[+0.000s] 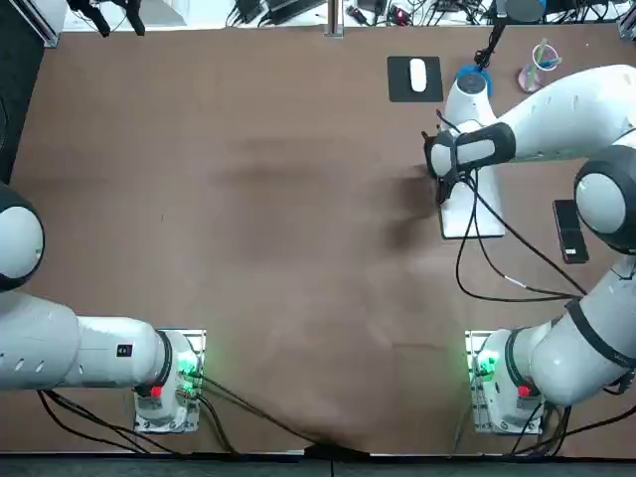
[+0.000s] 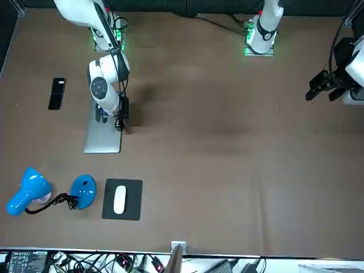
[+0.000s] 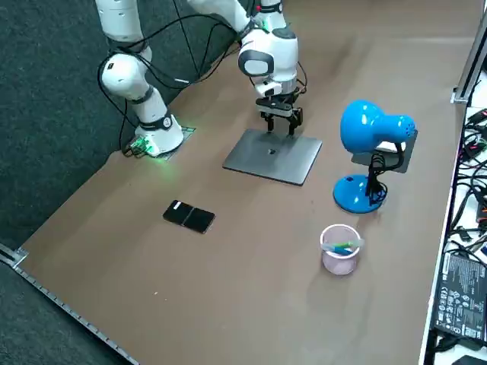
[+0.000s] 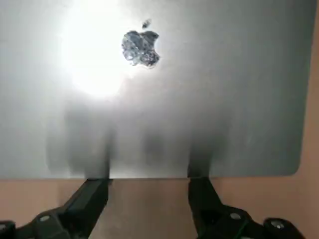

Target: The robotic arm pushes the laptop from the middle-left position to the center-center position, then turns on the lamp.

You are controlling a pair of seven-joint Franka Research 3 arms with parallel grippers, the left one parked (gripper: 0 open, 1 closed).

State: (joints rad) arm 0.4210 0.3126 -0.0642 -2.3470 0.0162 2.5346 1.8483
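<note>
A shut silver laptop lies flat on the brown table, right of the middle in the top view. Its lid with the logo fills the right wrist view. My right gripper is open, low over the table. Both fingertips stand at the laptop's edge that faces the table's middle, with nothing between them. The blue desk lamp stands past the laptop's far end, its base partly hidden under my arm in the top view.
A black mouse pad with a white mouse lies beside the lamp. A pink cup and a black phone sit toward the table's right edge.
</note>
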